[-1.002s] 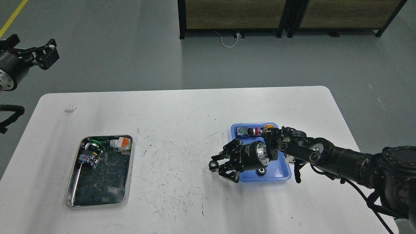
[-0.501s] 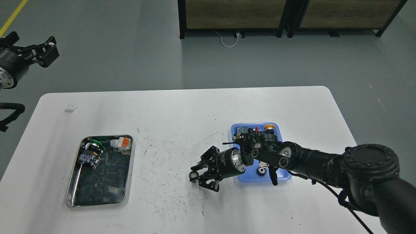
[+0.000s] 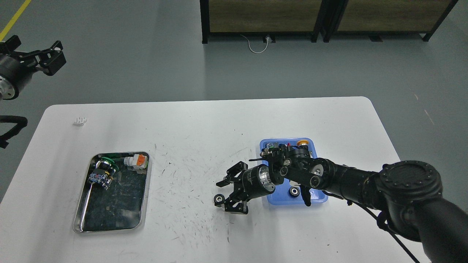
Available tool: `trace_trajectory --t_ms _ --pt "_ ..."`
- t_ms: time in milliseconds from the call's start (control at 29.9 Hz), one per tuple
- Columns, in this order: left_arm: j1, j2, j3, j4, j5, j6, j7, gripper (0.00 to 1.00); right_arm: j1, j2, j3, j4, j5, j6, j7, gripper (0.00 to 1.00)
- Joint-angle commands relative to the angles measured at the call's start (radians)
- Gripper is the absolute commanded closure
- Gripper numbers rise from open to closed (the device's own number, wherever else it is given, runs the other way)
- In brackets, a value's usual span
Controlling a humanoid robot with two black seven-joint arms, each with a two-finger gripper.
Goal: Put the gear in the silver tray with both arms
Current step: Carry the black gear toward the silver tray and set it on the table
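1. My right gripper [image 3: 227,193] reaches out over the white counter [image 3: 204,124], left of the blue tray [image 3: 318,197], with its jaws spread apart.
2. A small black gear [image 3: 218,198] sits at the tip of the lower left finger; I cannot tell whether it is pinched or only touching.
3. A second gear [image 3: 293,191] lies in the blue tray, beside other small parts.
4. The silver tray [image 3: 82,215] rests well apart on the counter's left side, with a green-capped part [image 3: 107,160] and an orange-and-white connector [image 3: 136,160] in its far end.
5. My left gripper [image 3: 34,58] hangs off the counter at the upper left, jaws parted.
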State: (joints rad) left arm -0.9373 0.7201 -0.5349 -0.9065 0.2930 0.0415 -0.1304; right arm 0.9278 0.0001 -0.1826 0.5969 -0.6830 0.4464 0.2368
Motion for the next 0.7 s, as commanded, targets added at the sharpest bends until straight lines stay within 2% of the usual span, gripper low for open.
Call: trace_trajectory --t_ms 0,67,167,200,368,401,468,601,668 --pt "0.0 0.002 0.001 0.0 0.0 0.0 0.002 0.01 0.026 0.0 0.014 0.0 0.003 -0.005 0.004 0.3" --pt "0.0 0.005 0.006 -0.002 0.0 0.0 0.014 0.01 0.04 0.0 0.044 0.0 0.011 -0.006 0.004 0.28" --pt "-0.008 0.013 0.029 -0.003 -0.002 -0.003 0.089 0.01 0.054 -0.032 0.138 -0.003 0.019 -0.009 0.004 0.23" --pt "-0.008 0.018 0.027 -0.003 -0.002 -0.006 0.1 0.01 0.055 -0.057 0.164 -0.005 0.023 -0.011 0.004 0.21" --pt "0.0 0.042 0.033 -0.003 -0.002 -0.026 0.087 0.01 0.063 -0.176 0.253 -0.012 0.069 -0.026 0.002 0.18" --pt "0.003 0.045 0.035 -0.003 -0.002 -0.038 0.075 0.01 0.063 -0.201 0.27 -0.012 0.072 -0.029 0.002 0.18" --pt "0.017 0.048 0.043 -0.003 -0.002 -0.087 0.025 0.01 0.059 -0.247 0.316 -0.015 0.076 -0.032 0.002 0.17" --pt "0.051 0.047 0.072 -0.003 -0.002 -0.268 -0.109 0.01 0.051 -0.345 0.405 -0.02 0.092 -0.032 0.002 0.17" --pt "0.052 0.036 0.099 -0.006 0.0 -0.305 -0.133 0.01 0.051 -0.38 0.44 -0.026 0.114 -0.032 0.002 0.16"
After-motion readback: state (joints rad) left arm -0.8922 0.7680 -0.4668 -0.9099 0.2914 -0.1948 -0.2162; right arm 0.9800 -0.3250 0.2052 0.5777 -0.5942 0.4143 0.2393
